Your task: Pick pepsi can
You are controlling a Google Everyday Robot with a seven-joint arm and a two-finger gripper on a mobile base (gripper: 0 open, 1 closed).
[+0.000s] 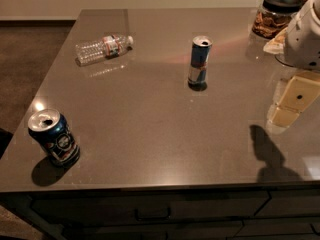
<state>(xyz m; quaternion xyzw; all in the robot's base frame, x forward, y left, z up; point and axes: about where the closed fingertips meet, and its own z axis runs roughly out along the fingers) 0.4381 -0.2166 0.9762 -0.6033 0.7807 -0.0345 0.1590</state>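
Note:
The pepsi can [54, 137] is short, wide and dark blue with a silver opened top and a round logo. It stands upright near the front left corner of the grey-brown counter [150, 119]. My gripper [289, 106], cream-coloured under a white arm, hangs above the counter at the right edge of the view. It is far to the right of the can and holds nothing that I can see. Its shadow falls on the counter in front of it.
A tall slim blue-and-silver energy drink can [199, 62] stands at mid-counter. A clear plastic bottle [103, 47] lies on its side at the back left. A black-lidded jar [276, 14] stands at the back right. Drawers run below the front edge.

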